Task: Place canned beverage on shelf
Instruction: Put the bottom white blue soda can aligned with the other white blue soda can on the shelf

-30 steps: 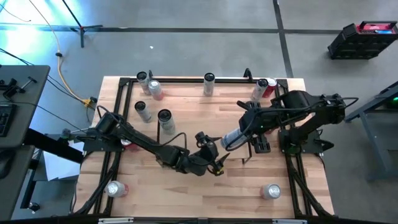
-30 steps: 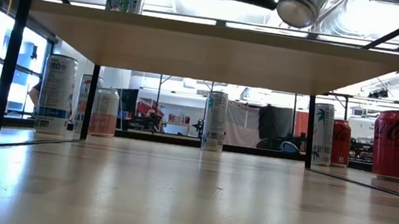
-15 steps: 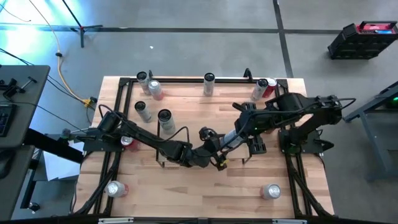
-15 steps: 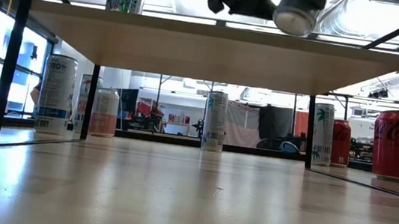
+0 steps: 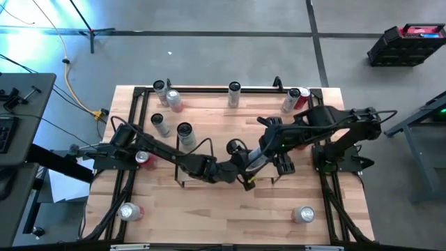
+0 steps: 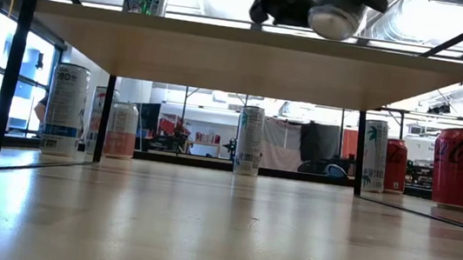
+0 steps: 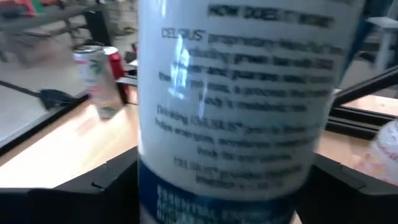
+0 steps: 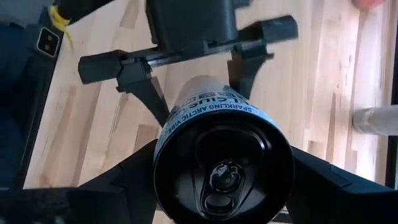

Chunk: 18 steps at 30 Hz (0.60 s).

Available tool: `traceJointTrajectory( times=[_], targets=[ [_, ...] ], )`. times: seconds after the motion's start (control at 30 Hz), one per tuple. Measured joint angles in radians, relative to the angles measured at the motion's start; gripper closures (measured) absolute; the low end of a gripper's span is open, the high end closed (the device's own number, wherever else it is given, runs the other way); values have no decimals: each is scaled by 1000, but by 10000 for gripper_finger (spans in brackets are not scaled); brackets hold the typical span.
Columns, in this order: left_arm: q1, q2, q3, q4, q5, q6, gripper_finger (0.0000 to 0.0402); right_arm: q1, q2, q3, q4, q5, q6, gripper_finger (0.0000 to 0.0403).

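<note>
Tilted white-and-blue aluminium beverage can (image 5: 255,157) at table centre, grasped by right gripper (image 5: 259,156); left gripper (image 5: 241,162) splayed around it, at its 8 o'clock, above the light-wood shelf (image 6: 248,58). Likely slick, dentable: grip mid-body.

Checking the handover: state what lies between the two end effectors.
The beverage can, gripped by the right end effector, spans the gap to the left end effector; clearest in the right wrist view.
</note>
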Motion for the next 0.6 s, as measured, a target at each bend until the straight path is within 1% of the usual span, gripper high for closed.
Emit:
traceJointTrajectory(
  times=[0.1, 0.23, 0.37, 0.47, 0.6],
  targets=[
    [0, 0, 0, 5, -11, 0, 79, 0, 2, 0, -4, -1, -4, 146],
    [-3, 0, 0, 0, -90, 2, 79, -1, 4, 0, -3, 1, -4, 146],
    [-7, 0, 0, -7, -97, 9, 83, 0, 4, 0, -4, 0, -4, 146],
    [-8, 0, 0, -7, -84, 18, 101, 0, 4, 0, -7, 0, 5, 146],
    [-9, 0, 0, -5, -79, 17, 146, -1, 4, 0, -8, -2, 5, 146]
  ],
)
